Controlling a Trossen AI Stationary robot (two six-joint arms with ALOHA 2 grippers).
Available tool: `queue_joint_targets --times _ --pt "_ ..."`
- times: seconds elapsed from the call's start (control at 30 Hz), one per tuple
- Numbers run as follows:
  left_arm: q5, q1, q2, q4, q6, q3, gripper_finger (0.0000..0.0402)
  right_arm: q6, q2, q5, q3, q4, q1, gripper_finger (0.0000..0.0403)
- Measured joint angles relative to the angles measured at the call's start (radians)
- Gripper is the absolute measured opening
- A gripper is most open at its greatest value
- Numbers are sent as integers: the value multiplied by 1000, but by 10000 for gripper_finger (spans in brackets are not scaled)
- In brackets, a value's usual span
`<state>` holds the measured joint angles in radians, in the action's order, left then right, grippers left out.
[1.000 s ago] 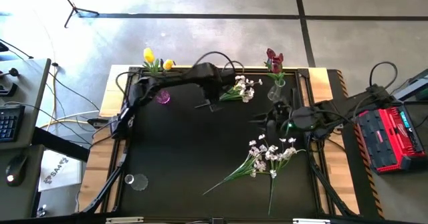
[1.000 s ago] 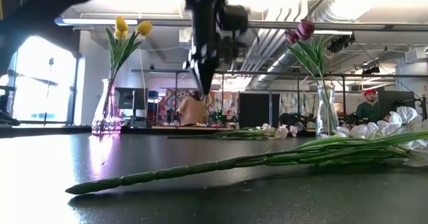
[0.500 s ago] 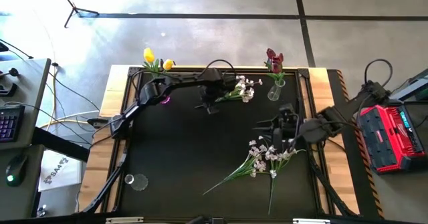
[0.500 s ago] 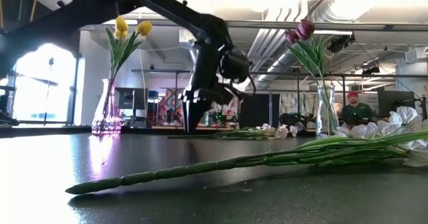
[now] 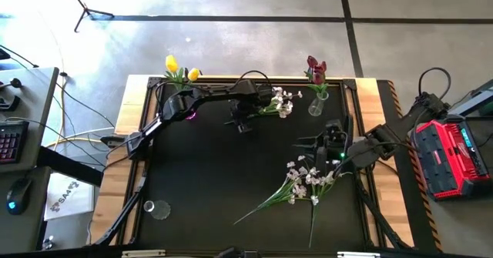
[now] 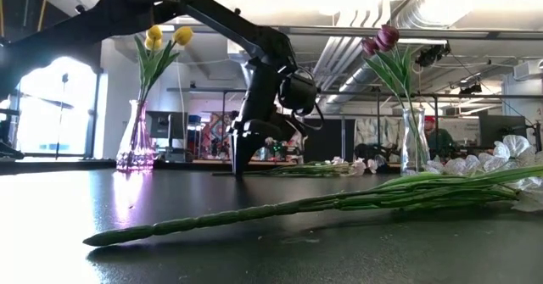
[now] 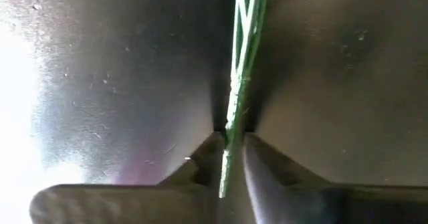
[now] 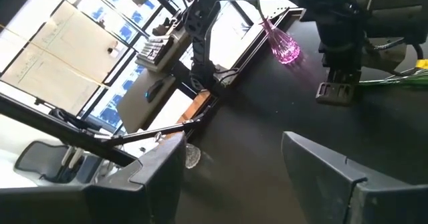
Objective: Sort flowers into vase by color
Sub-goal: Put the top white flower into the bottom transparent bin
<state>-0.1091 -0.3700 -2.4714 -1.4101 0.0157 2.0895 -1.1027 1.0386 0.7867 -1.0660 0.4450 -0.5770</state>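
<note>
Left gripper (image 7: 229, 158) pinches stem (image 7: 242, 63); black mat (image 5: 208, 173) bare beside.

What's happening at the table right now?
The left gripper is down at the far middle of the table, its fingers closed around the green stem of a white spray. The right gripper hangs open above another white spray. Yellow tulips and red tulips already stand in vases.

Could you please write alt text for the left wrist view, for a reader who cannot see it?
The left end effector is closed on the thin green stem of a flower, which lies on the black table and runs away from the camera.
</note>
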Motion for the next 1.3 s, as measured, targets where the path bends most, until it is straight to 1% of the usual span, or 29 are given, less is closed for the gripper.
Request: queue_joint_targets --times 0.07,0.1,0.33,0.5,0.6,0.73,1.0,1.13,1.2,1.3 --pt "1 2 -3 4 -5 0 14 0 0 3 0 0 0 235" --pt "2 4 -9 4 -8 1 8 0 0 7 0 0 0 235" --pt "-40 18 -8 -28 -43 2 2 0 0 11 0 0 0 235" --pt "-33 24 24 -63 -28 -5 1 1 0 11 0 3 0 235" --pt "-24 34 75 -66 -20 -4 0 0 0 11 0 15 0 235" --pt "16 45 152 -67 -20 -4 0 0 0 5 0 26 0 235" --pt "28 45 323 -61 29 -2 1 1 0 -1 0 49 2 235" --pt "56 45 400 -61 57 -2 1 2 0 -11 0 63 12 235" --pt "55 46 427 -59 65 -2 1 2 0 -12 0 69 20 235" --pt "56 46 430 -54 87 0 1 3 0 -21 0 83 36 235"
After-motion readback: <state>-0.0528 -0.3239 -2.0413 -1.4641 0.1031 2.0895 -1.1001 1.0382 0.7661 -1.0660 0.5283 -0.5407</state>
